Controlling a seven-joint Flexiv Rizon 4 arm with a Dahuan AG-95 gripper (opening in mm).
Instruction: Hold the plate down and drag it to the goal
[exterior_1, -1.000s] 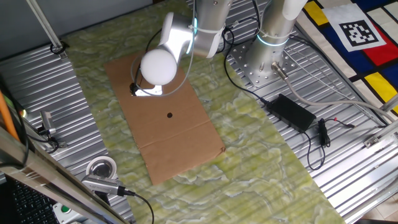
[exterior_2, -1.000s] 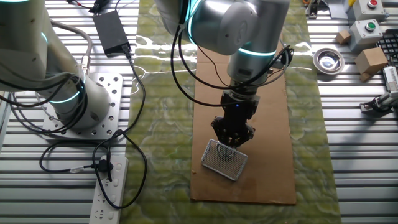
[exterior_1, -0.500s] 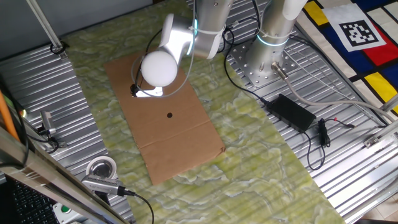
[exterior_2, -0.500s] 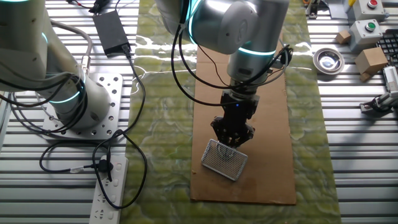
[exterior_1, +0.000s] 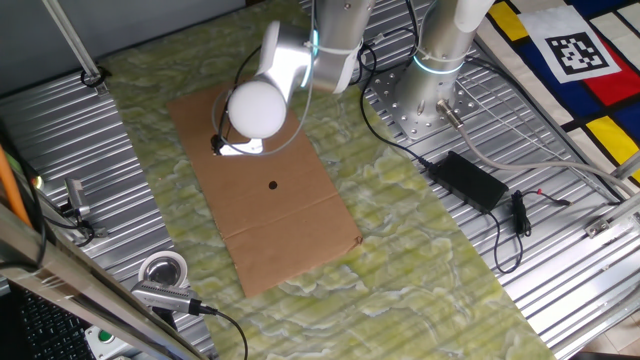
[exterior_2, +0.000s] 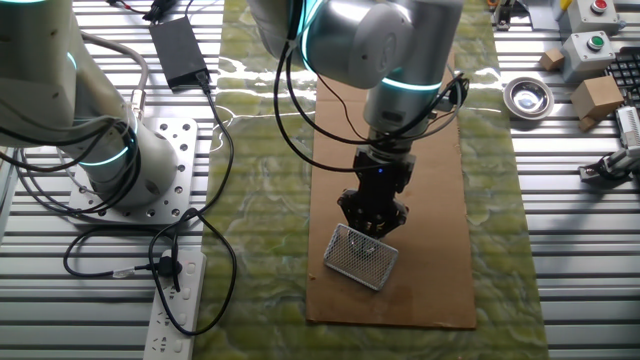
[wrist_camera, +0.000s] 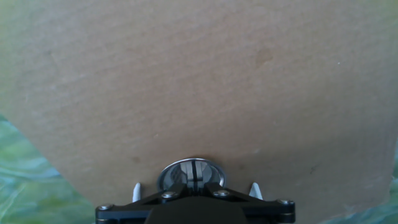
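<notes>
Nothing has shifted since a second ago: the hand (exterior_2: 372, 222), fingers seemingly together, presses the small shiny silver plate (wrist_camera: 191, 175) onto the brown cardboard sheet (exterior_2: 437, 205); dragging remains

The plate (wrist_camera: 192, 175), low in the hand view's centre, is shiny bare metal with bright reflections. It sits on a matt brown cardboard sheet (exterior_1: 270, 205) with a faintly ribbed, dull surface. Under the cardboard lies a green-and-cream marbled mat (exterior_1: 420, 250) with a soft sheen. The desk (exterior_1: 90, 150) around it is ribbed, brushed silvery metal. At lower centre of the other fixed view, a small wire-mesh basket (exterior_2: 361, 256) looks like fine metal grid.
</notes>
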